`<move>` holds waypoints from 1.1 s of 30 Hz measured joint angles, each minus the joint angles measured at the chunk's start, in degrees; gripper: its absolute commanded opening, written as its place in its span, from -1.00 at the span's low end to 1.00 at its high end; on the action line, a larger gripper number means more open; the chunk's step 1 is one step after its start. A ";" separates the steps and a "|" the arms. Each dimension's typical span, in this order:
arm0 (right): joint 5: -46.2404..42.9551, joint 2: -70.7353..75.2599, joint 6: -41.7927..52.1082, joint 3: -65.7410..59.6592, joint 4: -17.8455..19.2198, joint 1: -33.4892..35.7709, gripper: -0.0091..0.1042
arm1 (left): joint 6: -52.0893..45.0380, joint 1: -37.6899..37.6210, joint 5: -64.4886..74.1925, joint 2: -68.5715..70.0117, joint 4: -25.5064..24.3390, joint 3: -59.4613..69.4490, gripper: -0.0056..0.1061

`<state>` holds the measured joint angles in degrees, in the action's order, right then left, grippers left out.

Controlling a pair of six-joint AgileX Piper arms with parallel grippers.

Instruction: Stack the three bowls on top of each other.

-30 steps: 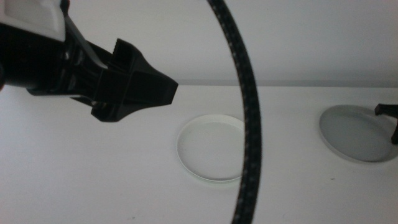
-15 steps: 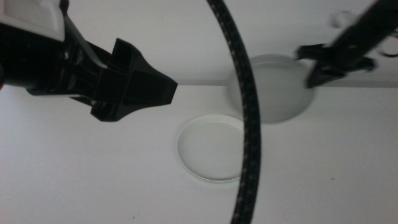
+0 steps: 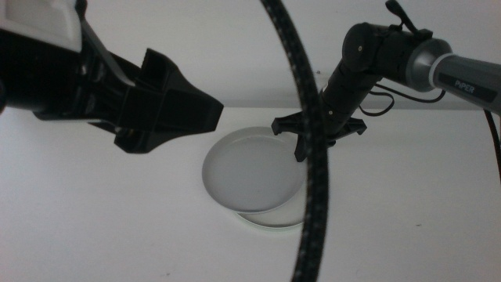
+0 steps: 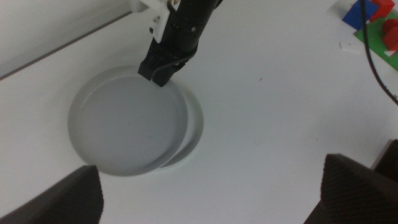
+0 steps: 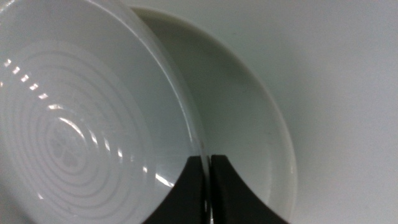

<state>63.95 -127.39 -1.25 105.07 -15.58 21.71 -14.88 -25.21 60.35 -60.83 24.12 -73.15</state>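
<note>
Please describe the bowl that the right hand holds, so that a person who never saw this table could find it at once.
Look at the middle of the white table, where two bowls overlap. The grey bowl is the upper one, tilted over the white bowl, and the right hand pinches its right rim. It is darker than the white bowl beneath it.
</note>
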 measured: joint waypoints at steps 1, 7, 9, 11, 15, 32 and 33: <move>-0.04 -0.09 -0.13 0.00 0.25 0.00 -0.86 | 0.00 0.00 0.11 0.00 0.00 0.00 0.78; 0.25 -0.09 -1.01 0.09 0.92 0.00 -0.86 | 0.00 0.00 0.22 0.00 0.00 0.00 0.78; 1.14 -0.09 -1.40 0.09 1.73 0.00 -0.86 | 0.00 0.00 0.22 0.00 0.00 0.00 0.78; 1.91 -0.09 -1.82 0.09 2.64 -0.10 -0.86 | 0.00 0.00 0.22 0.00 0.00 0.00 0.78; 2.27 -0.09 -2.01 0.09 3.32 -0.32 -0.86 | 0.00 0.00 0.33 0.00 0.00 0.00 0.78; 3.21 0.33 -2.01 0.09 4.40 -0.55 0.33 | 0.85 0.00 0.33 0.00 -0.22 0.00 0.78; 3.43 0.88 -1.74 0.09 4.40 -0.68 0.45 | 0.85 0.00 0.33 0.00 -0.22 0.00 0.78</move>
<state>67.37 -126.51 -2.99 105.16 -11.18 21.03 -14.03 -25.21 60.68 -60.83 23.90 -73.15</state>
